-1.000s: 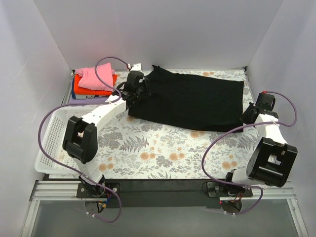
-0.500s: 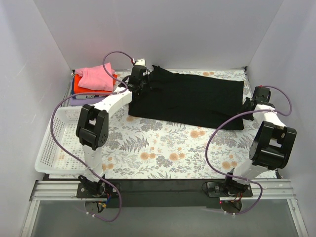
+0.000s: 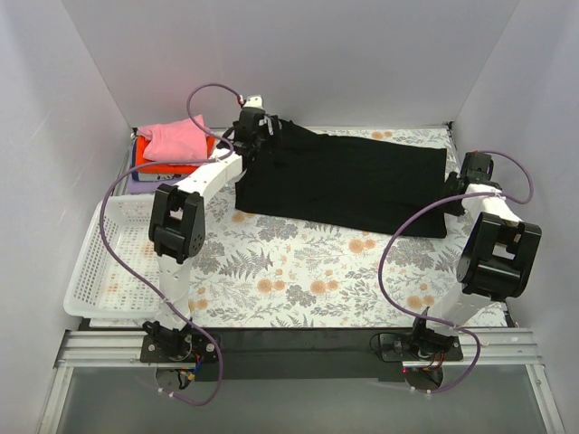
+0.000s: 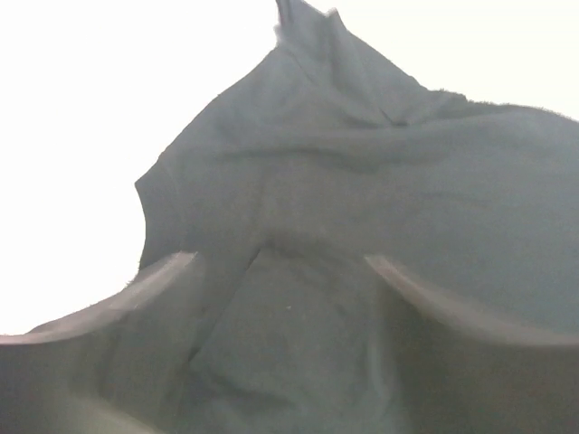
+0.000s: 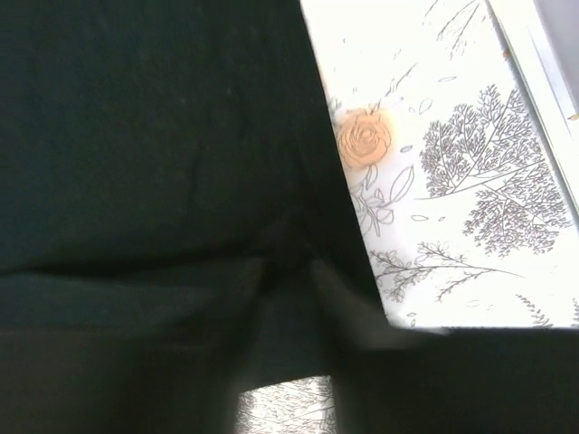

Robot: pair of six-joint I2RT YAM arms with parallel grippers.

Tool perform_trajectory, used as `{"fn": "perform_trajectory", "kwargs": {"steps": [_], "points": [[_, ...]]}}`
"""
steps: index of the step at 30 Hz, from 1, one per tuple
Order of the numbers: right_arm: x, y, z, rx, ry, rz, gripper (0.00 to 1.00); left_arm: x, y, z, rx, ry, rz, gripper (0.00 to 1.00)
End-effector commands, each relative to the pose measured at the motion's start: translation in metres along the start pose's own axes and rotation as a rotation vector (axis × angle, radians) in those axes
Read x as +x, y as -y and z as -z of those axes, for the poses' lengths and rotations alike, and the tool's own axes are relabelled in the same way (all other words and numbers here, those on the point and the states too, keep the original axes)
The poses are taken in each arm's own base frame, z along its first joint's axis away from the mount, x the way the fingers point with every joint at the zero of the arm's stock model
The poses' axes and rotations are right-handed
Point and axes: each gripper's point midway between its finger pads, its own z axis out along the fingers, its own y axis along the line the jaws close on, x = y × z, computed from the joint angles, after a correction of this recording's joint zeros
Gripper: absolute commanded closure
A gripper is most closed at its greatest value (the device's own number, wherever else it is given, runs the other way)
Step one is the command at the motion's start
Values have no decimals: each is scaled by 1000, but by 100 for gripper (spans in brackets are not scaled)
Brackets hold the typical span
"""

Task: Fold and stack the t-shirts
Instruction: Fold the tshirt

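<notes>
Flower-patterned worktop carries the black t-shirt, spread flat across its far half. At the left edge sits a white mesh basket. Beyond it, in the far left corner, a pink tee tops the stack of folded tees. The left fingers stand apart over the black shirt's far left corner. The right fingers stand slightly apart over its right edge.

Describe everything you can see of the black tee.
The black tee is soft, matte cloth, spread mostly flat and lengthwise across the far tablecloth, with its far-left corner bunched into a peak. The left tool sits open on that corner; the right tool sits slightly open over its right edge.
</notes>
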Motion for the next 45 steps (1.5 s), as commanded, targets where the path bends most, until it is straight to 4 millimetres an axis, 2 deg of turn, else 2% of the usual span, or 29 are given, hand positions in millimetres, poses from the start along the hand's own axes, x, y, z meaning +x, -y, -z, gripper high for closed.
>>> {"fn": "perform_trajectory", "kwargs": {"steps": [1, 2, 3, 4, 7, 9, 10, 11, 12, 14, 15, 17, 18, 19, 21, 26, 31, 37, 45], "points": [[-45, -8, 15, -3, 119, 19, 47, -58, -15, 12, -65, 104, 49, 12], [-49, -8, 18, -3, 132, 18, 36, -62, -16, 15, -72, 112, 54, 9], [-54, -10, 23, -10, 147, 21, 11, -68, -18, 18, -85, 125, 60, 7], [-59, -12, 28, -18, 161, 20, 10, -74, -17, 25, -81, 136, 61, 5], [-64, -21, 41, -42, 191, 41, 12, -72, -16, 37, -63, 125, 79, 5], [-62, -33, 47, -57, 204, 70, 12, -54, -14, 38, -39, 80, 91, 5], [-61, -39, 50, -65, 207, 83, 12, -52, -10, 42, -21, 73, 117, 5], [-56, -45, 50, -78, 205, 105, 12, -36, -12, 41, -18, 36, 125, 5], [-50, -61, 51, -106, 200, 139, 12, -30, -10, 42, -4, 19, 136, 5], [-39, -79, 51, -137, 185, 173, 12, -16, 2, 43, 41, -15, 169, 5], [-26, -95, 49, -172, 161, 206, 12, 0, 4, 41, 47, -43, 171, 5], [-13, -111, 45, -215, 141, 219, 12, 15, 15, 38, 77, -67, 179, 5], [0, -122, 39, -249, 108, 225, 12, 30, 21, 35, 93, -102, 181, 5], [10, -125, 31, -252, 78, 222, 12, 42, 20, 32, 94, -126, 198, 5], [32, -143, 24, -298, 25, 254, 13, 54, 22, 30, 102, -150, 223, 5], [68, -145, 6, -291, -68, 286, 14, 100, 9, 25, 81, -223, 253, 5], [96, -140, -3, -266, -130, 313, 15, 135, -2, 20, 45, -286, 269, 5], [117, -125, -7, -208, -159, 336, 14, 154, -16, 30, 10, -312, 250, 5], [164, -99, -8, -165, -267, 342, 12, 192, -37, 57, -30, -378, 235, 5]]}}
